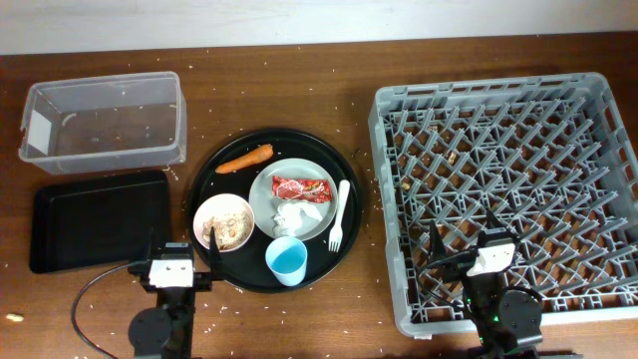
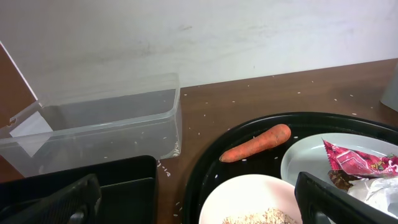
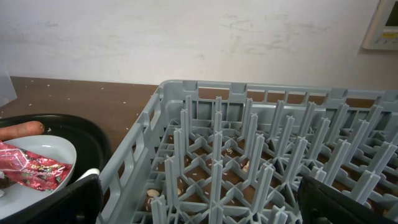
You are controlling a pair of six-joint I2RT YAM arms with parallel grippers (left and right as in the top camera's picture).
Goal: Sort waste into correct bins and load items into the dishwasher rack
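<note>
On the round black tray (image 1: 214, 179) lie an orange carrot (image 1: 245, 160), a white plate (image 1: 263, 195) with a red wrapper (image 1: 301, 187) and a crumpled tissue (image 1: 290, 216), a white bowl (image 1: 203, 212) with beige food scraps (image 1: 227, 231), a light blue cup (image 1: 287, 260) and a white fork (image 1: 340, 214). My left gripper (image 1: 182, 249) is open and empty just left of the bowl (image 2: 249, 193). My right gripper (image 1: 469, 244) is open and empty over the grey rack's (image 1: 478, 88) front left part (image 3: 199, 205).
The clear box (image 1: 105, 155) with a white label stands at the far left, with the shallow black rectangular tray (image 1: 98, 219) in front of it. Rice grains are scattered over the wooden table and under the rack. A wall runs along the back.
</note>
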